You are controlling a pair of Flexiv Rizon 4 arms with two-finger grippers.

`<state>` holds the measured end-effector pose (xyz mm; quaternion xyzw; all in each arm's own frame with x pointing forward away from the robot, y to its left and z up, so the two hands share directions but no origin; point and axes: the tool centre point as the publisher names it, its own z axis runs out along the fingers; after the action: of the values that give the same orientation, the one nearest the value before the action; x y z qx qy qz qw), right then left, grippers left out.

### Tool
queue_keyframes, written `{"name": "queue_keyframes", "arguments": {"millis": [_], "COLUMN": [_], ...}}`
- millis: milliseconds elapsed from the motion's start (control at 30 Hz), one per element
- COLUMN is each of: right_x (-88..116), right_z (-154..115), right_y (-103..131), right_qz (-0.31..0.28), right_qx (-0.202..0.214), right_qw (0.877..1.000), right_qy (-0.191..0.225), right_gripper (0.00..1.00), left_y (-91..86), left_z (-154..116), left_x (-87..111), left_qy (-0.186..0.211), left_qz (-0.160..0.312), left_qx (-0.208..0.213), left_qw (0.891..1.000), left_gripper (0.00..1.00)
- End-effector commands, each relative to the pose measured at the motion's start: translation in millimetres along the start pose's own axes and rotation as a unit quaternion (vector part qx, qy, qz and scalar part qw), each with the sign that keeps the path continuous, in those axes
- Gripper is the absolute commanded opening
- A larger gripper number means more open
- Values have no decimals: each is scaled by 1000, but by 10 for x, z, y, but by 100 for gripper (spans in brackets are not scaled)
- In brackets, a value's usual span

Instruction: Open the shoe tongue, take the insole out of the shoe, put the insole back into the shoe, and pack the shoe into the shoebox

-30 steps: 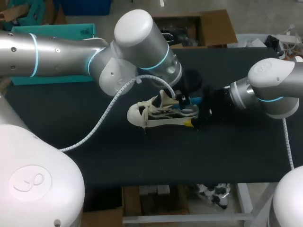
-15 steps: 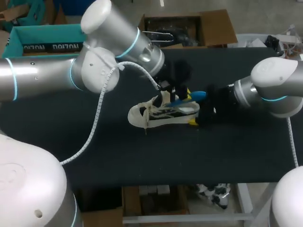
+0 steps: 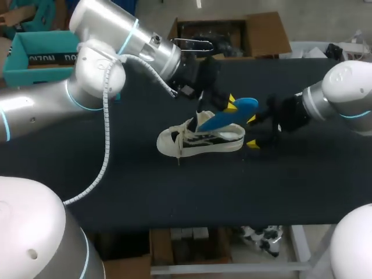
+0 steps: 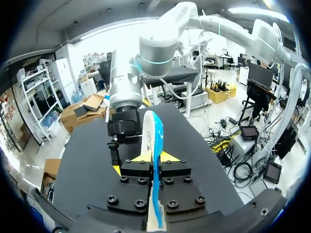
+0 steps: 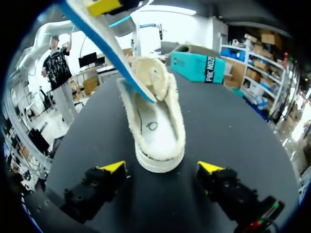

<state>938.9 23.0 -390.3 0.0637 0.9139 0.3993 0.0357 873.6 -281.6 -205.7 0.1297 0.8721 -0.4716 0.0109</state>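
Left gripper (image 3: pixel 231 103) clamps blue insole (image 3: pixel 224 119), lower end at shoe (image 3: pixel 197 141) opening. Right gripper (image 3: pixel 251 131) spread wide, empty, just behind heel.

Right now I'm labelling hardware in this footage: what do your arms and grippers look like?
The left arm and right arm are rounded silver-white tubes with glowing light-blue joint rings. A white spiral-wrapped cable hangs off the left arm. The left gripper and right gripper are black with yellow tips.
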Motion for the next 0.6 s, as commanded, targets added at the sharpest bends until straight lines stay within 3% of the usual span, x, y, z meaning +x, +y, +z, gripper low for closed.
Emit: {"name": "queue_keyframes", "arguments": {"millis": [33, 133, 600], "right_x": [19, -28, -218], "right_z": [-175, -225, -481], "right_y": [109, 153, 403], "right_qz": [-5, -14, -60], "right_qx": [28, 39, 107], "right_qw": [1000, 999, 992], "right_qy": [1, 8, 26], "right_gripper": [100, 100, 100], "left_y": [-62, -167, -167], "left_z": [-149, -288, -288], "left_x": [-39, -101, -101], "left_qy": [17, 38, 38], "left_qz": [5, -7, -7], "left_qx": [61, 76, 76], "left_qw": [998, 996, 996], "left_gripper": [0, 0, 0]}}
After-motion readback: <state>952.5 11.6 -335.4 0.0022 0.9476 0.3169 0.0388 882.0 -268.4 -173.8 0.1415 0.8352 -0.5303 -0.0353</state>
